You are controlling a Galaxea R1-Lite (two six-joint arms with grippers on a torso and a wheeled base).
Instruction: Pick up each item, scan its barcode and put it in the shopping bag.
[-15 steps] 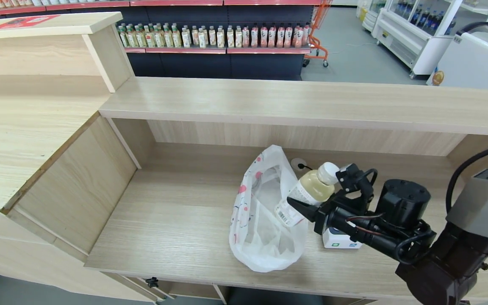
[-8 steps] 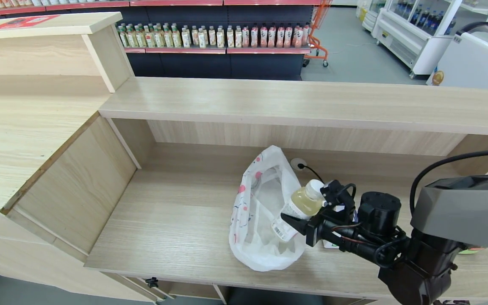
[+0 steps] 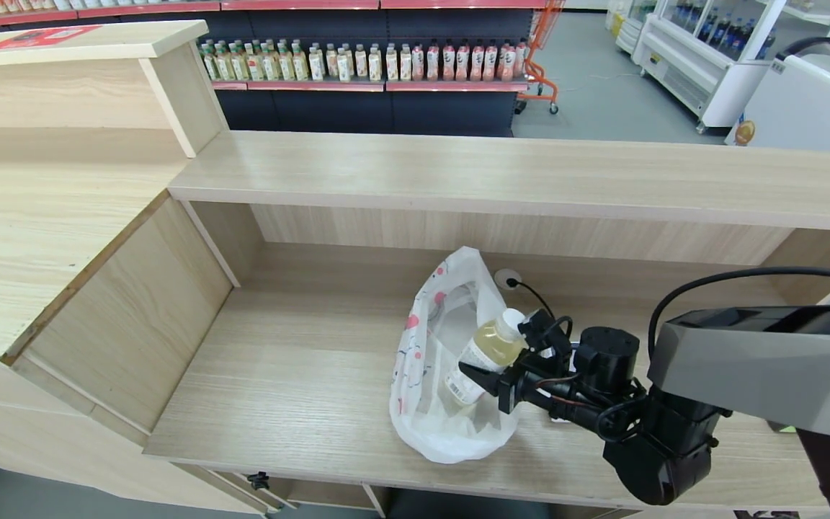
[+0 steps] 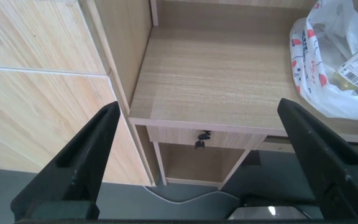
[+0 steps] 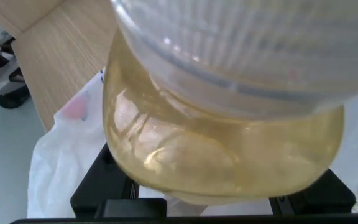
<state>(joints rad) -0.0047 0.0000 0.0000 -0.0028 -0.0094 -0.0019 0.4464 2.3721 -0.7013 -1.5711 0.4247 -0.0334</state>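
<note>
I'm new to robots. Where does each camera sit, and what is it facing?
Head view: on the robot's head, facing forward and down at the counter, shopping bag and bottle; right arm shows, jaws shut on it.
Left wrist view: on the left wrist, facing the counter's front edge; its open jaws show.
Right wrist view: on the right wrist, close against the bottle in its jaws.
All share the shopping bag.

Glossy plastic bottle (image 3: 483, 353), filmy bag (image 3: 418, 393), wood-grain counter (image 3: 292, 375).
</note>
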